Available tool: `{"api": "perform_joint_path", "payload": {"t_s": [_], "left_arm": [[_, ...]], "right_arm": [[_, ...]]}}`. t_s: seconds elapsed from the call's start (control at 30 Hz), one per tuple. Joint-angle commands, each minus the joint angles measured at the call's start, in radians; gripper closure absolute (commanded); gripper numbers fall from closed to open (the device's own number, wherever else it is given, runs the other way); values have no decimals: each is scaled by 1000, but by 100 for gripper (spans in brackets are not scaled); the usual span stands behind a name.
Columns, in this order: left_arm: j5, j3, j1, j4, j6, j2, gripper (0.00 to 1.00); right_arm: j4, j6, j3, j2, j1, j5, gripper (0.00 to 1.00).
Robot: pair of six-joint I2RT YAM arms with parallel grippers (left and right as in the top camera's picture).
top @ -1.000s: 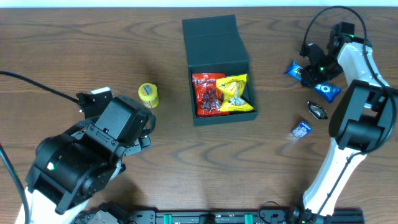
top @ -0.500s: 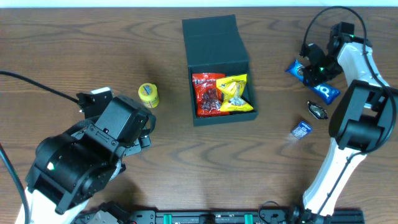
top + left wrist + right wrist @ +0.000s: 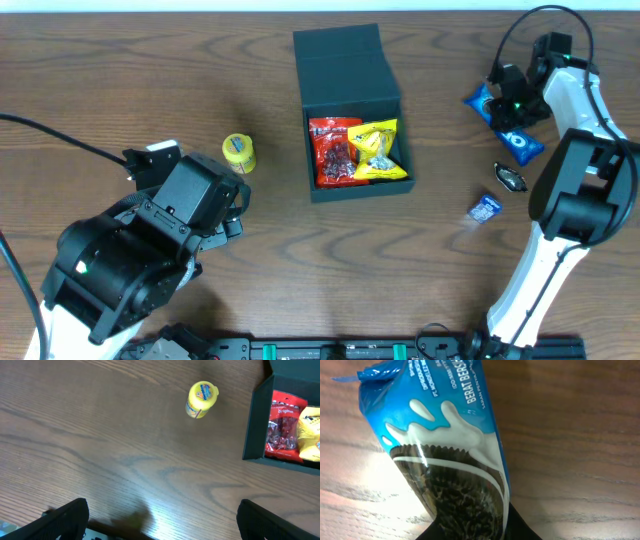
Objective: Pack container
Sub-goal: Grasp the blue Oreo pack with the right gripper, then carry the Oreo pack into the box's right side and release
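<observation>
The dark teal-black container [image 3: 352, 105] stands open at the table's middle back, lid folded back. It holds a red packet [image 3: 335, 151] and a yellow packet [image 3: 379, 150]; its corner also shows in the left wrist view [image 3: 257, 425]. My right gripper [image 3: 510, 108] is shut on a blue cookie packet [image 3: 503, 120] at the far right that still lies on the table; the packet fills the right wrist view [image 3: 445, 455]. My left gripper [image 3: 162, 520] is open and empty over bare table at the left.
A small yellow cup [image 3: 239, 152] lies left of the container, also in the left wrist view [image 3: 201, 399]. A dark wrapped sweet [image 3: 511, 178] and a small blue packet [image 3: 485, 208] lie at the right, below my right gripper.
My right gripper has closed and shifted slightly toward the back with the blue cookie packet. The left arm has not moved.
</observation>
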Motion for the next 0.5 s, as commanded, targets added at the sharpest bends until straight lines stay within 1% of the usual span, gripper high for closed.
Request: {"api": "perform_joint_path", "payload": {"t_s": [0.0, 0.07, 0.2, 0.23, 0.33, 0.37, 0.47], "left_arm": [[-14, -4, 2, 0, 3, -4, 5], [-14, -4, 2, 0, 3, -4, 5], [-14, -4, 2, 0, 3, -4, 5], [-14, -4, 2, -2, 3, -4, 5], [-13, -4, 2, -8, 3, -4, 5], [-10, -4, 2, -10, 3, -4, 5], [-2, -4, 2, -14, 3, -4, 5]], "right_arm": [[-5, 90, 40, -111, -2, -152, 99], [-15, 132, 41, -187, 3, -224, 99], [-45, 198, 41, -351, 34, -234, 99], [-48, 233, 41, -396, 48, -233, 99], [-73, 377, 40, -513, 97, -234, 99], [-94, 459, 40, -555, 122, -234, 99], [-135, 621, 40, -611, 181, -235, 99]]}}
